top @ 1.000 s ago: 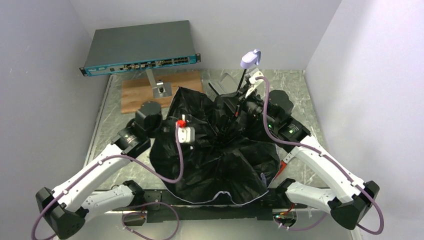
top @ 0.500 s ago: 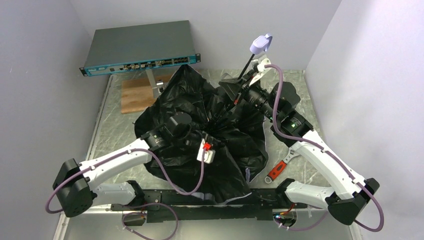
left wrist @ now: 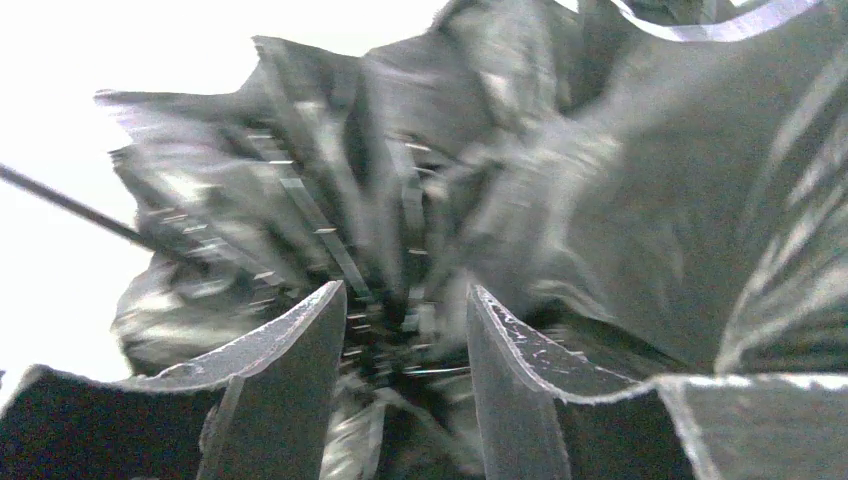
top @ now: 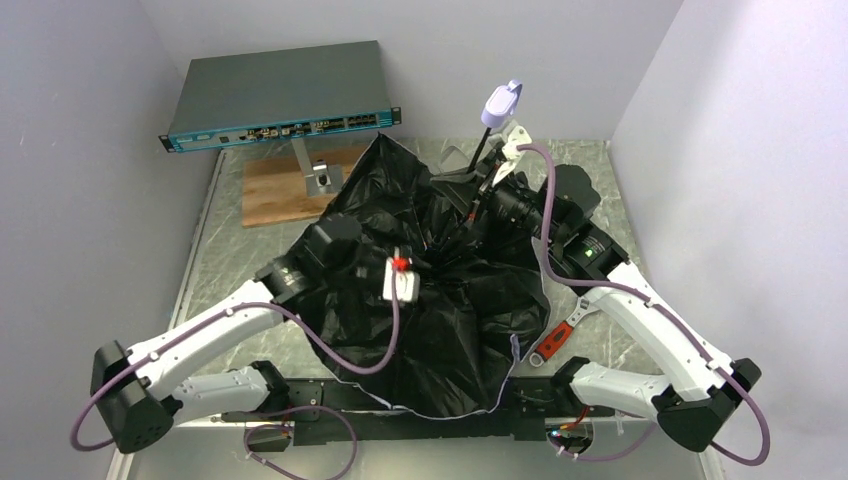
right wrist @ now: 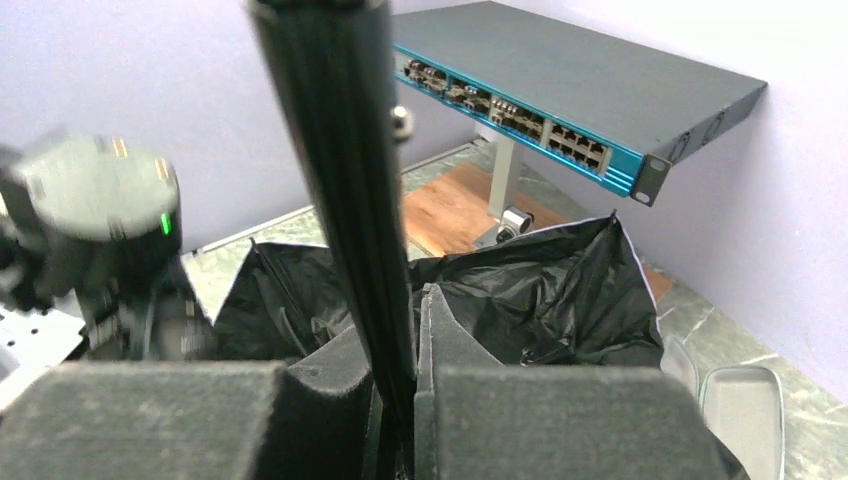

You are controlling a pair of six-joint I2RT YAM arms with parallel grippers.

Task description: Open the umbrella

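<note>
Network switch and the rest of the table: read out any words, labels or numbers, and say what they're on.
Network switch: any print along its port panel is too small to read in either view.
Umbrella: no text visible.
Nothing legible anywhere else.

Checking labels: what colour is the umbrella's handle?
The handle is pale lavender, clearest in the top external view.

I'm seeing a network switch (top: 280, 92) standing over a wooden board (top: 278, 197), a red-handled tool (top: 554, 339) lying on the marbled table (top: 218, 255).
</note>
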